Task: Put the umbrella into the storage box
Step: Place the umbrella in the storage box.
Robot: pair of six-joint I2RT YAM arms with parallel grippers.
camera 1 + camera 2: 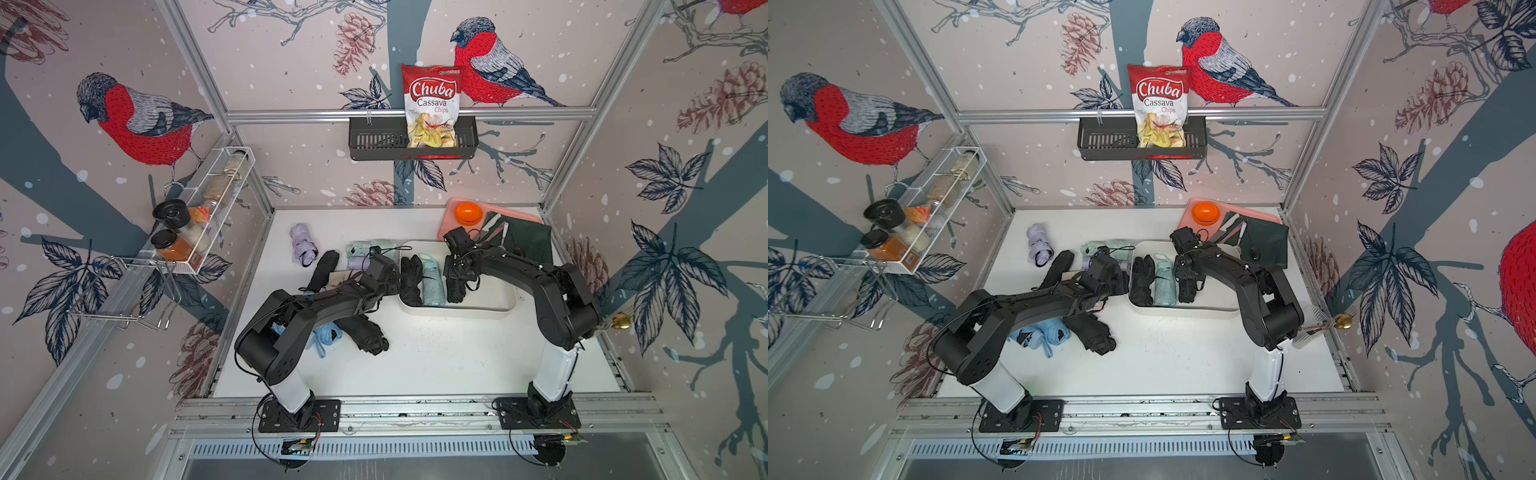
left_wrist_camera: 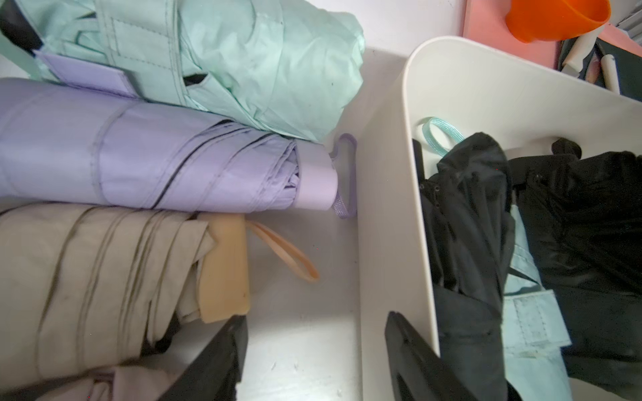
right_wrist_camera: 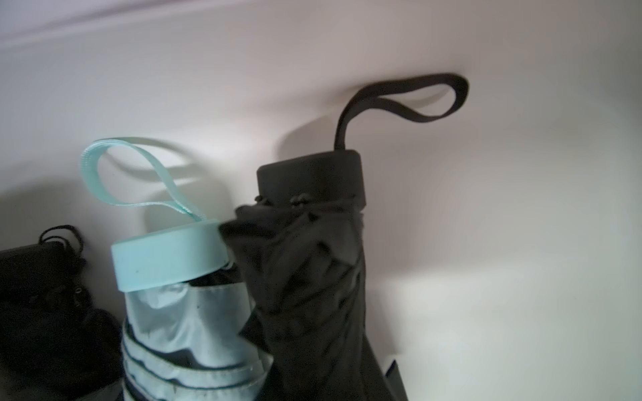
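White table [image 1: 457, 365], storage box [image 1: 457, 312], pink tray [image 1: 448, 224], loose folded umbrellas [image 1: 302, 246]

Enclosure: 3 walls [image 1: 291, 174] papered with red bullfinches [image 1: 145, 124] and pinecones [image 1: 353, 41]; aluminium frame rails [image 1: 407, 113]; white counter [image 1: 436, 357]; wire spice rack [image 1: 226, 210]; black wall basket [image 1: 374, 143].

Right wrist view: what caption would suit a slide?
Inside the storage box: a black umbrella beside a mint umbrella.
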